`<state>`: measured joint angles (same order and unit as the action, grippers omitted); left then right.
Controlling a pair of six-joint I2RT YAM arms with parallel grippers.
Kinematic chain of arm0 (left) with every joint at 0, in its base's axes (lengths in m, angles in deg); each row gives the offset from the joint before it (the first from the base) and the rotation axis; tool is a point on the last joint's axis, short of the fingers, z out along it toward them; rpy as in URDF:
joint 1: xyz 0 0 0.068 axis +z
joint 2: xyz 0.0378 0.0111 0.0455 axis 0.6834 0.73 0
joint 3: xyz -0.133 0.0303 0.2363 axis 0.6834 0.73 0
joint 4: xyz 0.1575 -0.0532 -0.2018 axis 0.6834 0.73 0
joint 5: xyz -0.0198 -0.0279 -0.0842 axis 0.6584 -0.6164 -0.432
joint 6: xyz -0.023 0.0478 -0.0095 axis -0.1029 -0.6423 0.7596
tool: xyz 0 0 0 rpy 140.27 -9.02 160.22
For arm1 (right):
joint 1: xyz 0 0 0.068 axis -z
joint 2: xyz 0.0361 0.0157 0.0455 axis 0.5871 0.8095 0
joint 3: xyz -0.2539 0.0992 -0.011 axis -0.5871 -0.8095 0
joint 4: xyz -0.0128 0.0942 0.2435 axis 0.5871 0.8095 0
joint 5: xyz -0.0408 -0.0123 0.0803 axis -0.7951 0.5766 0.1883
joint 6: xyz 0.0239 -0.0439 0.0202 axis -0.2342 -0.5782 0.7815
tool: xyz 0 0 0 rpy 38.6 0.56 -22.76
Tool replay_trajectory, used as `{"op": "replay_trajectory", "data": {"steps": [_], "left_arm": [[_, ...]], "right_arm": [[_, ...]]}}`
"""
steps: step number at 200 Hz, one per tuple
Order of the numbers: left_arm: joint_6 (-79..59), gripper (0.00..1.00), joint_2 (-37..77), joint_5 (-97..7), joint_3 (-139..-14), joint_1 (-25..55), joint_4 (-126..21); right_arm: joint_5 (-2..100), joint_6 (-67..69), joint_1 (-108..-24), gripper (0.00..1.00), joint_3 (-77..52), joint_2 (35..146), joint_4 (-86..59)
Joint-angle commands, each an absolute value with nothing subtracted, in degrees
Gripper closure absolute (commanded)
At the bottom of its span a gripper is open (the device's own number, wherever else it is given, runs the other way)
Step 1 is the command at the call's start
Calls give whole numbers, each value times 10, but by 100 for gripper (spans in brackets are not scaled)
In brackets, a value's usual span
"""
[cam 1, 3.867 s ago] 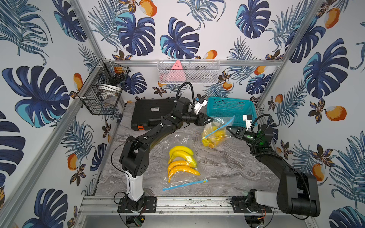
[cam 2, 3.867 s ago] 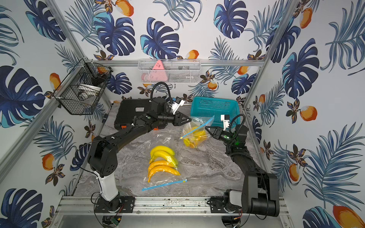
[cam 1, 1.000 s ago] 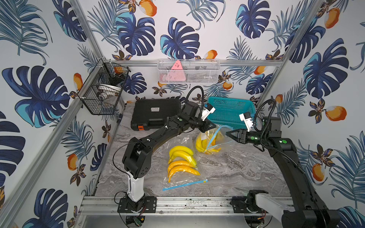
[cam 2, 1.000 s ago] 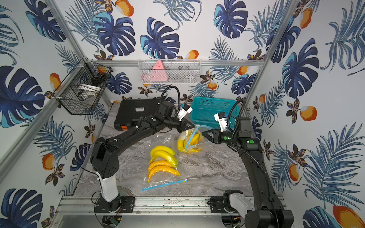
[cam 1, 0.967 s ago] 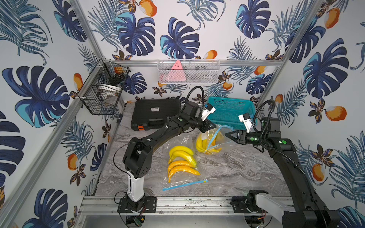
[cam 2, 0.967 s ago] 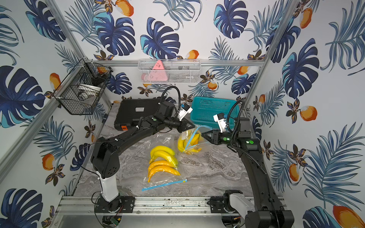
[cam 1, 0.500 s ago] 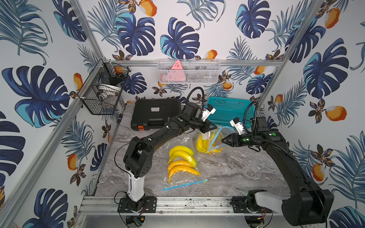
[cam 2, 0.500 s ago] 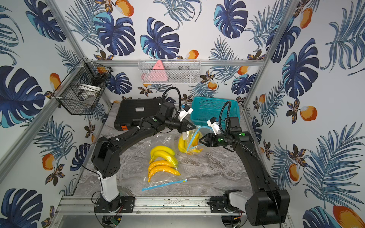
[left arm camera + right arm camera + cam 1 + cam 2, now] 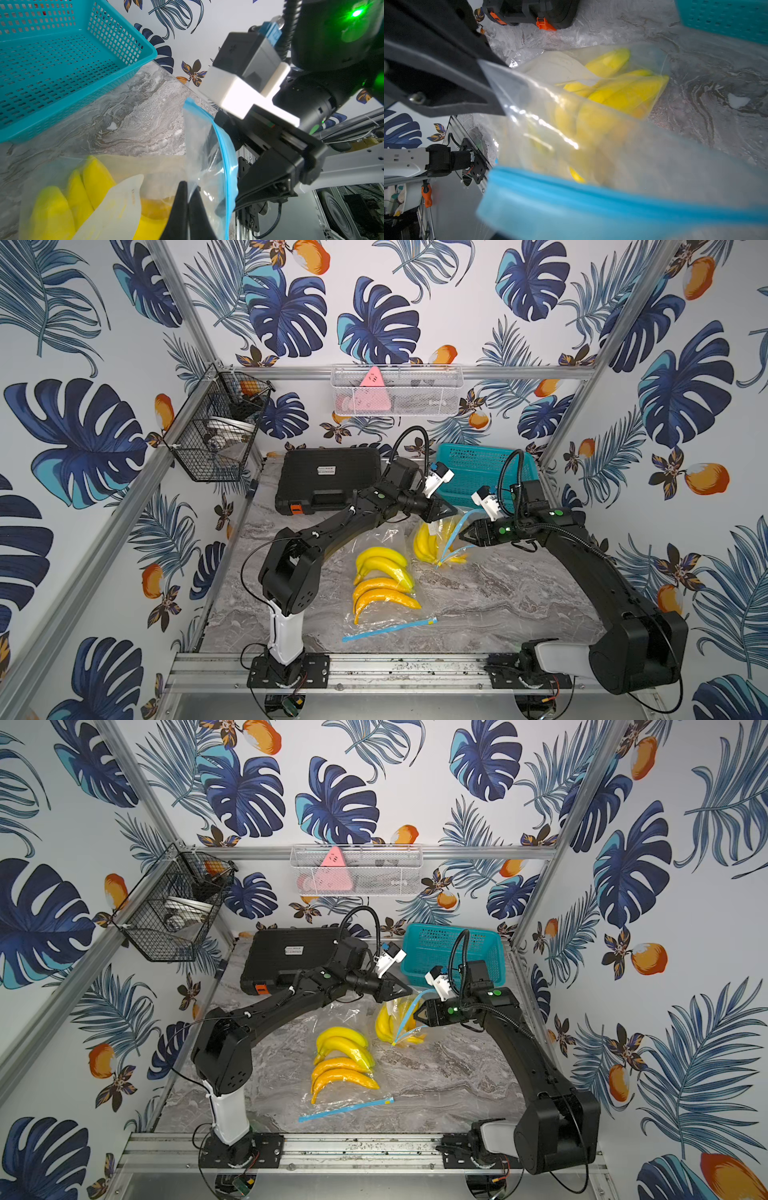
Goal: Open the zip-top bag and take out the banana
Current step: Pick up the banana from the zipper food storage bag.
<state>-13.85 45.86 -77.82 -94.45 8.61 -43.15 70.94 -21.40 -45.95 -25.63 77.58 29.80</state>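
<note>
L grip (image 9: 452,511) pinching bag (image 9: 430,541), R grip (image 9: 462,536) – at zip (image 9: 231,166)

No legible text, case label (image 9: 326,470) unreadable

Grey marble tabletop (image 9: 498,605) with black case (image 9: 328,481), teal basket (image 9: 478,448), bagged bananas (image 9: 384,576).

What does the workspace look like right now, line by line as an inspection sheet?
Surface: grey marble tabletop.
Job's things: zip-top bag held up, bananas inside, mouth looks partly open.
Clutter: second bag of bananas lying flat; black case; teal basket.
Tools: left tool shut on the bag's edge; right tool at the blue zip, grip unclear.
Cables: a black loop above each wrist, clear of the bag.
Surroundings: wire basket and mesh shelf on leaf-print walls.
</note>
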Motion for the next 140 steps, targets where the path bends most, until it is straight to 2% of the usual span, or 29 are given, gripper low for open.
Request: {"op": "replay_trajectory", "data": {"steps": [1,64,113,140], "left_arm": [[-108,100,453,-797,-936,85,-478],[-111,100,455,-786,-941,87,-473],[-113,100,471,-787,-954,88,-465],[-110,100,466,-790,-938,98,-468]], "right_arm": [[700,-169,-465,47,-281,772,216],[676,-236,-524,48,-271,823,340],[636,-197,-578,48,-297,812,375],[604,-177,-617,49,-278,862,391]]}}
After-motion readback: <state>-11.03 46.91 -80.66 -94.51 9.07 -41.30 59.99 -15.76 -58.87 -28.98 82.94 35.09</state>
